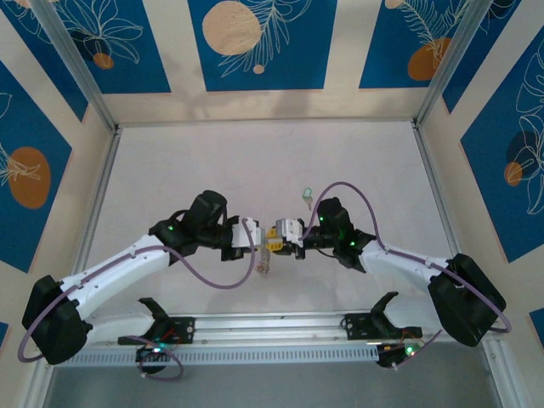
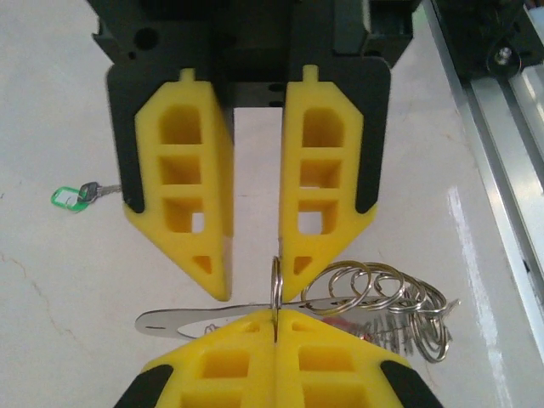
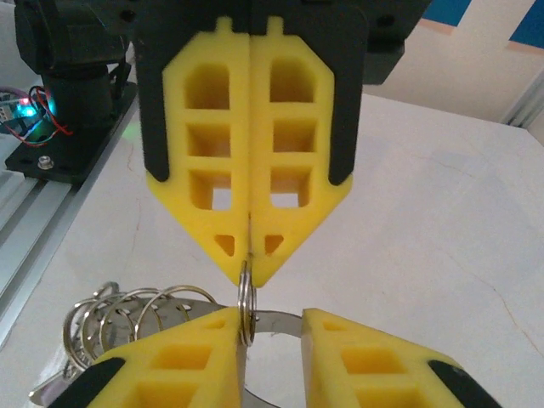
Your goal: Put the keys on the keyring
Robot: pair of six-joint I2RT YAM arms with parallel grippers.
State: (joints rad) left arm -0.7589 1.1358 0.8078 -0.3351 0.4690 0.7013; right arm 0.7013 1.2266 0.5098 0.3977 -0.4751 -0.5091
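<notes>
While left gripper [image 2: 276, 316] pinches the keyring [image 3: 246, 299], right gripper [image 3: 272, 316] stands spread.
Key [image 2: 72, 197] lies at nine o'clock in the left wrist view, apparently unthreaded.

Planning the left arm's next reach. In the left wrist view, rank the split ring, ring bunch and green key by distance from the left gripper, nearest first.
1. Split ring: pinched in the shut left gripper, centre of the view.
2. Bunch of silver rings: just right of the fingertips.
3. Green-headed key: far left on the table, well apart.
</notes>
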